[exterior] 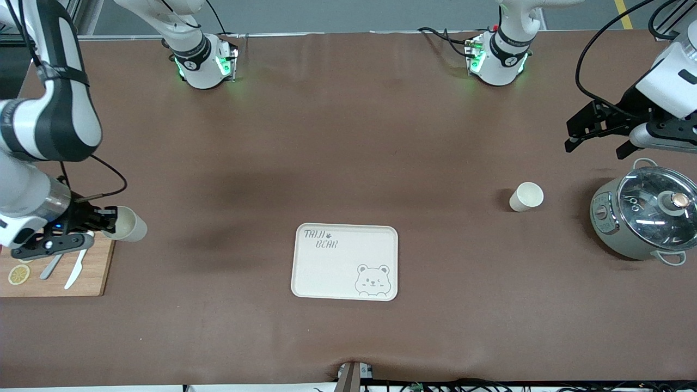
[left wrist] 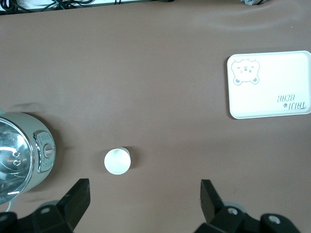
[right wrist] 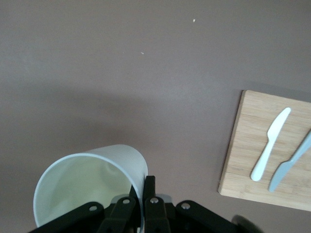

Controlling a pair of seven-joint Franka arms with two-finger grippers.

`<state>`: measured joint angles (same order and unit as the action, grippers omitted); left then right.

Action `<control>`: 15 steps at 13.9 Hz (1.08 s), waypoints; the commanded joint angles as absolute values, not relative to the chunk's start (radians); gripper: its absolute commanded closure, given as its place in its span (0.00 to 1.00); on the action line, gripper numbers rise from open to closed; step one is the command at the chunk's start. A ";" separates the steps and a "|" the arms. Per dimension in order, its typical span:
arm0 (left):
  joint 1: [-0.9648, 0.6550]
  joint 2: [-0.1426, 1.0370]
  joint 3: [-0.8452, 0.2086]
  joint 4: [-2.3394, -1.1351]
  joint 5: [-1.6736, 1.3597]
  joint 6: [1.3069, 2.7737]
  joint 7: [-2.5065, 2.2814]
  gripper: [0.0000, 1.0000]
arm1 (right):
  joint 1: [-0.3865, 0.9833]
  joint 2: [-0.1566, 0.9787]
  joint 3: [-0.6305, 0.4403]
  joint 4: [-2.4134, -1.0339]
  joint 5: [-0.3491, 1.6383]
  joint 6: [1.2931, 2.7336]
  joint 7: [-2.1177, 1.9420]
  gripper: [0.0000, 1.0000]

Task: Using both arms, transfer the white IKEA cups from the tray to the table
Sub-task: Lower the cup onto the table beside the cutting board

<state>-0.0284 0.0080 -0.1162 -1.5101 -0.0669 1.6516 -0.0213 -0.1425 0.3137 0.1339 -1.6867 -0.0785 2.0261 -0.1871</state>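
Note:
One white cup (exterior: 526, 196) stands upright on the brown table toward the left arm's end, beside the pot. It also shows in the left wrist view (left wrist: 117, 161). My left gripper (exterior: 594, 148) is open and empty in the air, over the table by the pot; in its wrist view (left wrist: 144, 194) the cup lies just off the gap between the fingers. My right gripper (exterior: 108, 222) is shut on the rim wall of the second white cup (exterior: 126, 225), holding it tilted beside the cutting board. In the right wrist view, the gripper (right wrist: 141, 194) pinches the cup (right wrist: 90, 187) with one finger inside and one outside.
A white bear tray (exterior: 346, 261) lies mid-table, nearer the front camera. A grey-green pot with a glass lid (exterior: 645, 212) stands at the left arm's end. A wooden cutting board (exterior: 92, 272) with two knives and a lemon slice lies at the right arm's end.

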 commanded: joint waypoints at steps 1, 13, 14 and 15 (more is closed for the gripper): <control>-0.028 0.002 -0.120 -1.511 -0.044 1.661 -0.005 0.00 | -0.163 0.270 0.149 -1.848 -0.061 2.170 -0.140 1.00; -0.029 -0.002 -0.120 -1.509 -0.046 1.660 0.015 0.00 | -0.164 0.402 0.149 -1.942 0.044 2.425 -0.118 1.00; -0.029 -0.002 -0.120 -1.509 -0.046 1.660 0.015 0.00 | -0.161 0.411 0.149 -1.944 0.044 2.430 -0.117 1.00; -0.028 -0.002 -0.120 -1.509 -0.046 1.660 0.017 0.00 | -0.161 0.419 0.149 -1.945 0.044 2.437 -0.117 1.00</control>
